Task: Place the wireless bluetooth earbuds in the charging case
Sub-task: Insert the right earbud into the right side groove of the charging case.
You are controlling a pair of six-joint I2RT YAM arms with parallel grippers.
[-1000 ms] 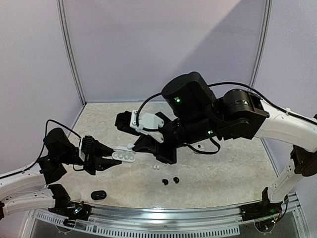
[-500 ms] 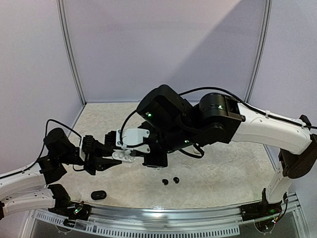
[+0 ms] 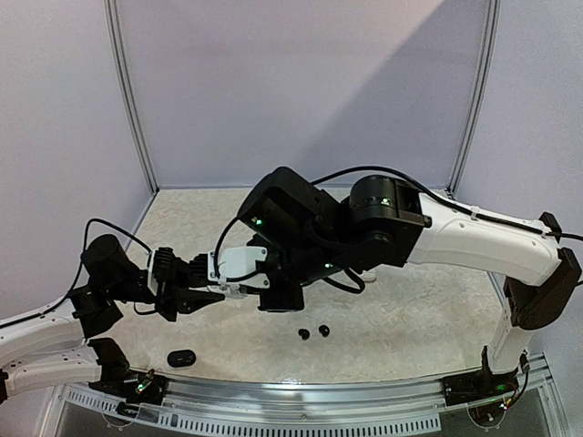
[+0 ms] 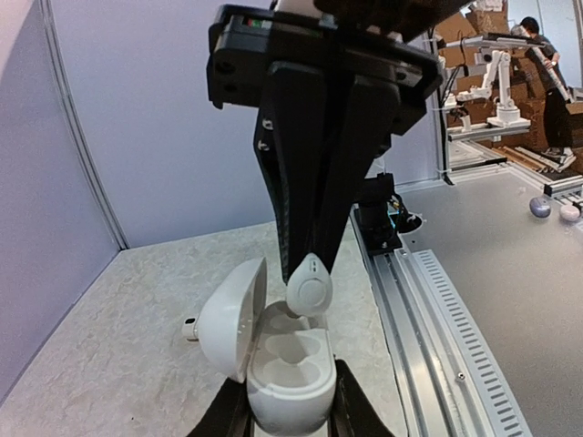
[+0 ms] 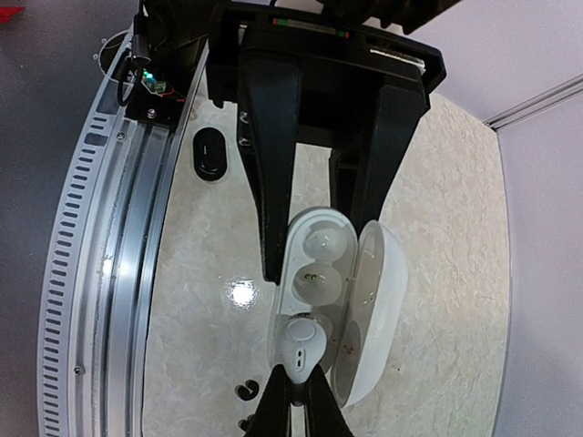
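The left pincer (image 4: 290, 417) is closed narrowly on the base of the white charging case (image 4: 290, 369) and holds it upright above the surface (image 3: 410, 319). Its lid (image 4: 231, 317) is swung open to one side. In the right wrist view, two moulded sockets show inside the case (image 5: 317, 264).

The right pincer (image 4: 306, 262) points down at the case from above. Its fingers are almost together and pinch a white earbud (image 4: 310, 286) at their tips. The bud hangs just over the case's rim, beside the open lid and above one socket. The right wrist view shows the same bud (image 5: 301, 344) at the near end of the case. Whether it touches the rim cannot be told.

Two round black earbuds (image 3: 313, 331) lie close together on the surface, near its front edge and below the right arm. A small black case (image 3: 182, 358) rests further left by the front rail. A wider white object (image 4: 189, 326) lies on the surface behind the held case.
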